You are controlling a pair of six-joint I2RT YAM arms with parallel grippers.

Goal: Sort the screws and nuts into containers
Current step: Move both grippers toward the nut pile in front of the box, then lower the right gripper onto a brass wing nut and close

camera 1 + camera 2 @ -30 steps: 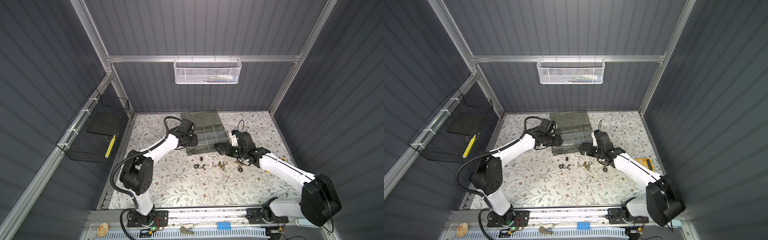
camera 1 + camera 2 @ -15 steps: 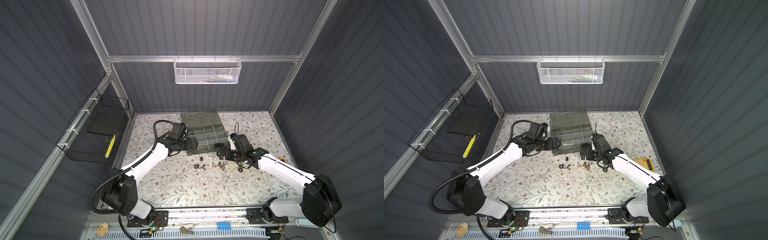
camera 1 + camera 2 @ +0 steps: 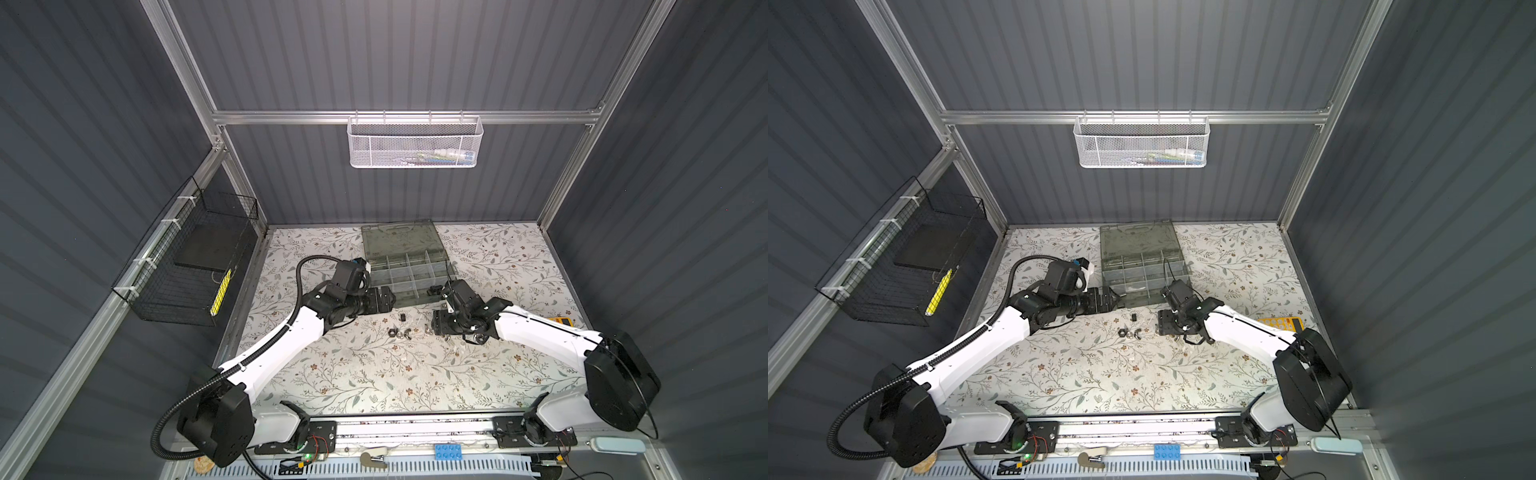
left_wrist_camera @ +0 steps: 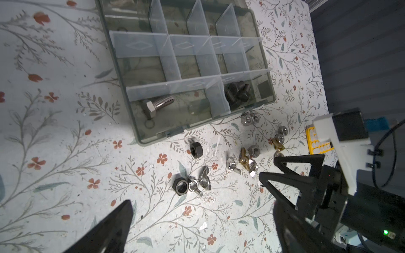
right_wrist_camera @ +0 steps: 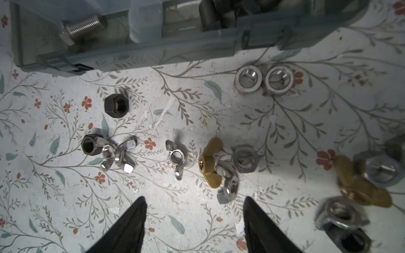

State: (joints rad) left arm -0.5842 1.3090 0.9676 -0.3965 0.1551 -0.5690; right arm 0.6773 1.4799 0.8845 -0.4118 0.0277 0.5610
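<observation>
Right gripper (image 5: 194, 199): jaws apart with nothing between them. It points down at the table (image 3: 374, 374) near its middle, tips just short of the loose fasteners.
Closest to those tips: a brass wing nut (image 5: 209, 162) touching a tilted silver nut (image 5: 229, 189) and a flat grey nut (image 5: 244, 158). A lone silver wing nut (image 5: 176, 157) lies just beside them.
Left gripper (image 3: 390, 300): spread wide and empty, tilted partway down. Its tips are just beside the front left corner of the organiser case (image 4: 153, 140).
Loose pieces toward the left edge: a black nut (image 5: 89, 144) touching two silver wing nuts (image 5: 118, 156). A black hex nut (image 5: 116, 106) sits alone, nearer the case.
Loose pieces toward the right edge: two silver nuts (image 5: 264, 80) side by side, close to the case's front wall. A second brass wing nut (image 5: 361, 190) lies among more silver nuts, blurred.
Organiser case: open, in the middle of the table's back half, with its lid (image 3: 399, 239) lying flat toward the back edge.
Front row of compartments: a silver bolt (image 4: 160, 104) in the left one, black bolts (image 4: 236, 93) in the next one along.
Yellow item (image 3: 1279, 323): on the table by its right edge, well apart from the fasteners; what it is cannot be told.
Walls: white mesh basket (image 3: 413, 143) on the back wall, black wire basket (image 3: 187, 266) on the left wall.
</observation>
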